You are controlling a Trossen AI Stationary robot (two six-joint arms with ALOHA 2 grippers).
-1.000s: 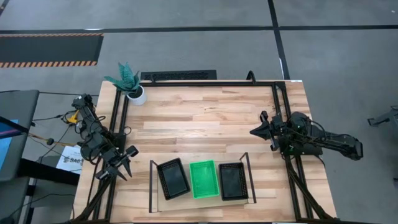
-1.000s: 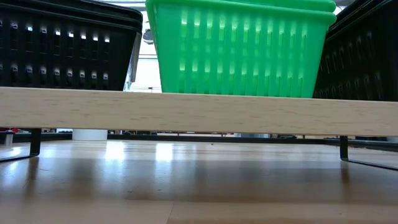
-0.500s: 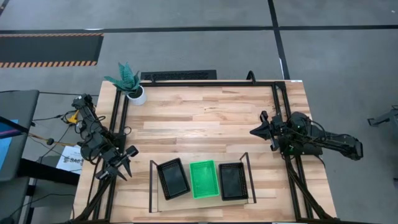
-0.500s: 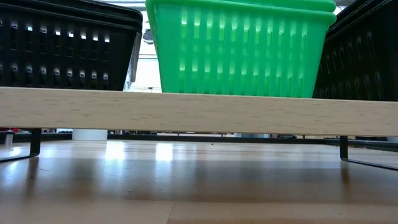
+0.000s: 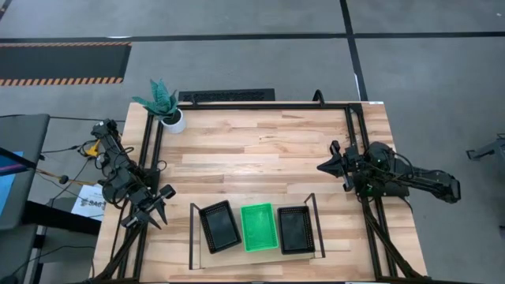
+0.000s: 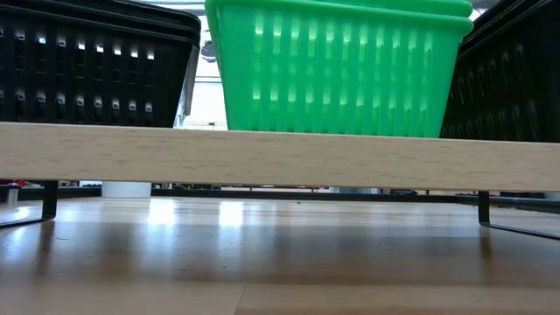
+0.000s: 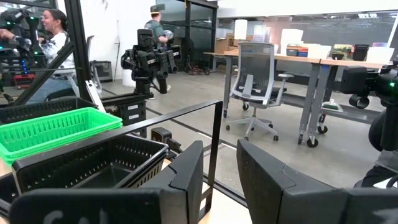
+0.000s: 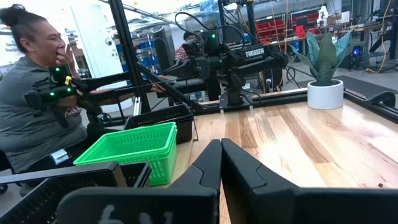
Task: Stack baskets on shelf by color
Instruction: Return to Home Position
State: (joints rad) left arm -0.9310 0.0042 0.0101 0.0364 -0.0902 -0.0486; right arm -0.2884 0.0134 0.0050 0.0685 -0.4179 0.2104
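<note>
At the table's left edge, the left gripper (image 5: 157, 210) hangs near the left end of the shelf (image 5: 254, 254), apart from it. Its fingers (image 7: 186, 180) stand a narrow gap apart with nothing between them. Its wrist view looks past the shelf's black wire end to a black basket and the green one beyond it.

Across the table (image 5: 260, 150), at the right edge, the right gripper (image 5: 321, 167) points inward over bare wood, well apart from the shelf. Its fingers (image 8: 208, 171) are pressed together and hold nothing.

The shelf sits near the front edge of the table, between the two arms. On its wooden board, three stacks of baskets stand side by side: the left black stack (image 5: 219, 226), turned slightly askew, the green stack (image 5: 258, 226) in the middle, and the right black stack (image 5: 296, 229). The low view shows the green baskets nested one in another, with black ones close on either side. How many baskets each black stack holds cannot be told.

A white pot with a green plant (image 5: 170, 117) stands at the far left corner of the table. Beyond the table, a seated person (image 8: 31, 106) shows in the right wrist view.
</note>
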